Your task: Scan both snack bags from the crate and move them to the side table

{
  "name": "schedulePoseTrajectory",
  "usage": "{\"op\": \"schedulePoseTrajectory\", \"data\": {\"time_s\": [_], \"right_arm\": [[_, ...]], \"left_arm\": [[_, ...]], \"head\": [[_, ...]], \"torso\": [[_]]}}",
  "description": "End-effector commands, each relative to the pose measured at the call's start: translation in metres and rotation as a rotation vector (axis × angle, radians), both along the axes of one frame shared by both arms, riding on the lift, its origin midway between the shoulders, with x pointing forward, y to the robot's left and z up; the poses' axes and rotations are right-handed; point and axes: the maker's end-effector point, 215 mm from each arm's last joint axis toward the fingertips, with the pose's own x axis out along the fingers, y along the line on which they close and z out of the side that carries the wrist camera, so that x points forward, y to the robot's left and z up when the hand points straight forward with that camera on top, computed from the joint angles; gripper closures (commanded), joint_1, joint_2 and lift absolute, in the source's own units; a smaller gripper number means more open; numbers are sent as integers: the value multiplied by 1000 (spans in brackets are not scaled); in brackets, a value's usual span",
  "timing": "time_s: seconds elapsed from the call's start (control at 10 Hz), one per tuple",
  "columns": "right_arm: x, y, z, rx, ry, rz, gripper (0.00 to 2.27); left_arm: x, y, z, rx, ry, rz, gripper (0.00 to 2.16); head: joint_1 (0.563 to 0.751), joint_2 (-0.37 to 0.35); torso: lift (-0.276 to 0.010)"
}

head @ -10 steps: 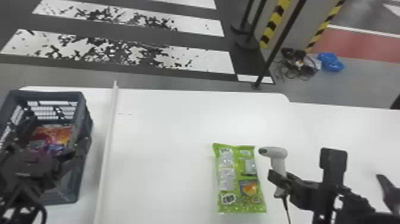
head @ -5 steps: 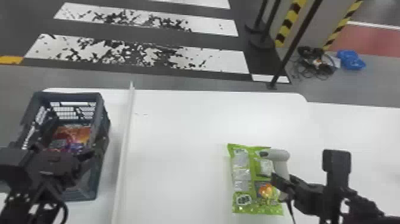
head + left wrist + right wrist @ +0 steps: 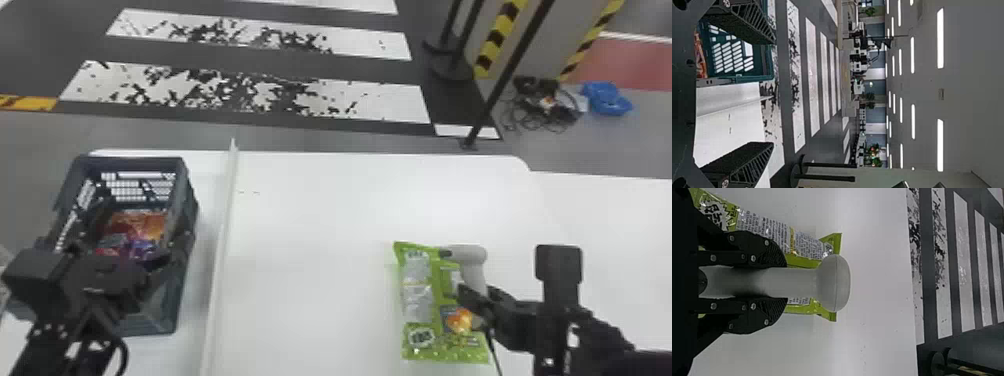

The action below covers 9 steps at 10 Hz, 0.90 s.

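Note:
My right gripper (image 3: 477,300) is shut on the grey-white scanner (image 3: 473,267), whose head overlaps the upper right part of a green snack bag (image 3: 435,310) lying on the table. In the right wrist view, the right gripper (image 3: 785,282) clamps the handle of the scanner (image 3: 834,283), with the green bag (image 3: 807,246) behind it. My left gripper (image 3: 132,245) is at the dark crate (image 3: 187,240), where an orange-and-purple snack bag (image 3: 135,227) lies inside. From the left wrist, the fingers of the left gripper (image 3: 772,92) stand wide apart, nothing between them.
A raised white strip (image 3: 225,240) runs across the white table (image 3: 310,225) just right of the crate. Another white surface (image 3: 615,225) adjoins on the right. A cable hangs from the scanner; a black post (image 3: 505,75) stands beyond the table.
The scanner has shifted left from beside the green bag to over its upper right part. The head view has swung left, moving the scene rightward in it. The left gripper remains at the crate.

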Motion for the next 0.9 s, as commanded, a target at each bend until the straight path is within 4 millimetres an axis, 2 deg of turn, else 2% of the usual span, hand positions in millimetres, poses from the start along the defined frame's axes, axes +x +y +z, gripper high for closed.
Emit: {"op": "schedulePoseTrajectory", "data": {"time_s": [0.0,0.5,0.7,0.8], "right_arm": [[2,4,-8,-3,14,8,2111],[5,1,-24,-21,39,15,2111],[8,4,-21,-17,29,20,2115],[11,0,-14,-19,13,14,2111]], "left_arm": [[0,2,2,-1,-6,3,70],[-1,4,4,-3,-19,5,70],[-1,3,5,-5,-20,6,70],[-1,3,5,-3,-21,6,70]], "head": [[695,-111],[695,-101],[695,-101],[695,-99]], "torso": [[-29],[-29],[-29],[-29]]}}
